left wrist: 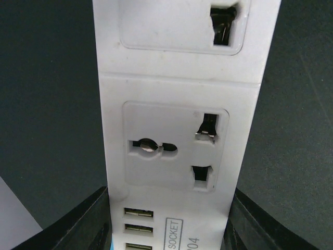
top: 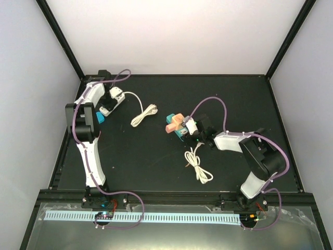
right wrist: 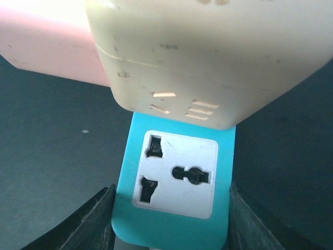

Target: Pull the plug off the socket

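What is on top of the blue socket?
An orange-pink plug covers the blue socket's middle. One outlet shows empty. Whatever lies under the plug is hidden.

looks like a robot lab cell, white walls point(top: 171, 31), black frame posts point(top: 61, 39), black surface point(top: 151, 161), cable duct point(top: 156, 216) at 6 o'clock

A matte black table point(top: 156, 166) sat inside a black-framed enclosure, its slanting posts point(top: 60, 36) rising at the far corners between pale, evenly lit walls point(top: 177, 31), while a white slotted strip point(top: 171, 217) ran along a grey metal ledge point(top: 171, 237) at the near edge.
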`<action>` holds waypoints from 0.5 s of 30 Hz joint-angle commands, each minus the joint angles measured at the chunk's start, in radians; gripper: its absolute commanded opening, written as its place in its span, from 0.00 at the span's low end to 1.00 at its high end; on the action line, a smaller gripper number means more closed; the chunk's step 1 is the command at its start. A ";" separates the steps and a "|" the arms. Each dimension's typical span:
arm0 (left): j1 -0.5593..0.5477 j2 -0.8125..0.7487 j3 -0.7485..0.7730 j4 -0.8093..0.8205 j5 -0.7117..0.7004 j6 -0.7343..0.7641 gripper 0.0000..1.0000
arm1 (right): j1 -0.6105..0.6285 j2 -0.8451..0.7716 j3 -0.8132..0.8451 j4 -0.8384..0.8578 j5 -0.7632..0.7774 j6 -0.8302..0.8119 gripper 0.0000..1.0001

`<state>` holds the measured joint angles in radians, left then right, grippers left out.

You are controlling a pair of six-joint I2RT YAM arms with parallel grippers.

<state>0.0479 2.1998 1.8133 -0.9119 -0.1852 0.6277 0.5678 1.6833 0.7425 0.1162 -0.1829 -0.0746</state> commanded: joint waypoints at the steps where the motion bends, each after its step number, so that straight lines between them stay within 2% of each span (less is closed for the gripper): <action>1: -0.002 0.031 0.073 -0.081 0.076 -0.097 0.33 | 0.064 -0.023 -0.029 0.016 -0.060 -0.046 0.32; 9: -0.050 0.037 0.061 -0.104 0.147 -0.113 0.33 | 0.158 -0.030 -0.068 0.059 -0.080 -0.133 0.32; 15: -0.138 0.017 0.005 -0.088 0.210 -0.106 0.33 | 0.240 -0.031 -0.054 0.092 -0.113 -0.193 0.35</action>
<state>-0.0238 2.2387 1.8416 -0.9882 -0.0582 0.5316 0.7536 1.6703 0.6910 0.1757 -0.2295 -0.2115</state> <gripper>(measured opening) 0.540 0.534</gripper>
